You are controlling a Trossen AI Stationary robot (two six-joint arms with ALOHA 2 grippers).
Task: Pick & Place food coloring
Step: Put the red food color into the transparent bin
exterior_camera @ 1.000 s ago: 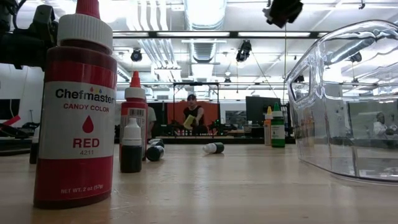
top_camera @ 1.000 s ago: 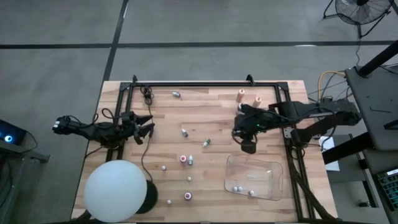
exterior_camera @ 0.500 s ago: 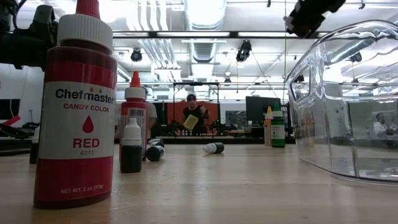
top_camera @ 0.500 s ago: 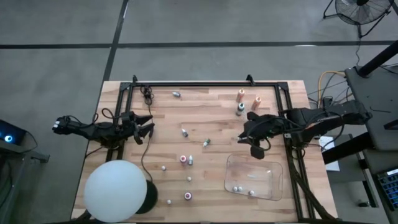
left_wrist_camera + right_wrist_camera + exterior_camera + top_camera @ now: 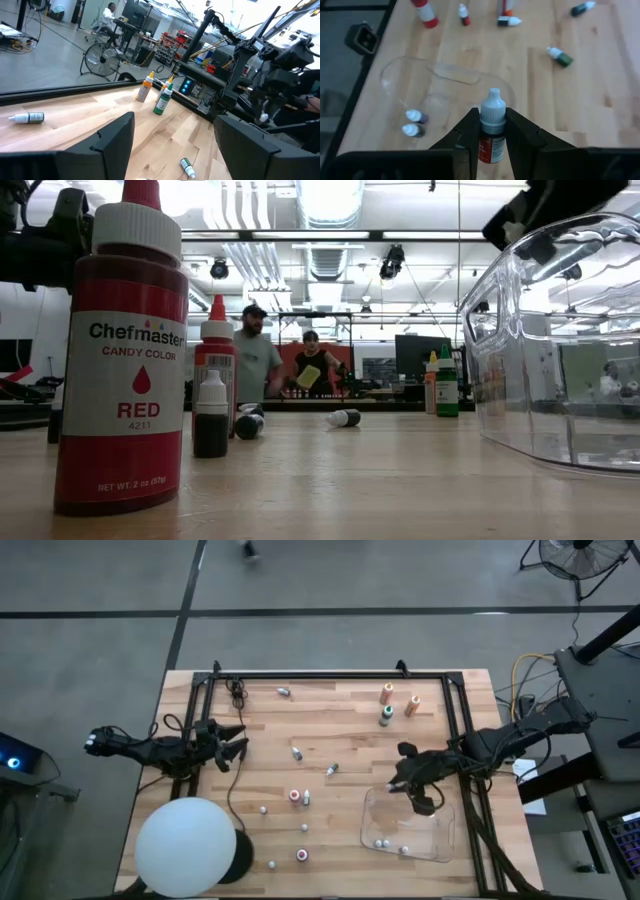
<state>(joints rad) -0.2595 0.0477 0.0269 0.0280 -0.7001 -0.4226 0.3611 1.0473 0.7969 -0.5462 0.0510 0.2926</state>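
Right gripper [image 5: 492, 131]: clamped on one small food coloring bottle [image 5: 492, 127], white cap up, red label showing between the fingers; carried above the far rim of the clear tray [image 5: 440, 845] near the tabletop's right edge, toward the near right corner.

Tray contents: three small bottles [image 5: 380, 842] standing near the tray's near wall.

Left gripper [image 5: 228, 743]: parked at the tabletop's left edge, jaws spread, holding nothing.

Remaining stock on the tabletop: loose bottles [image 5: 297, 796] scattered about the middle; three upright ones [image 5: 386, 716] toward the far right corner; one lying near the far edge [image 5: 284, 692]. White ball [image 5: 186, 846] at the near left corner.

Risks, judged from present position:
- Release too early: bottle over the rim rather than well inside, so likely to strike the wall and bounce out onto the wood, or roll off the right edge.
- Release from height: light bottle likely to hop or knock the three already stowed.
- Descent too low: fingers apt to catch the thin rim and tip or shove the tray.
- Grip high near the cap: body free to swing and slip out crooked.
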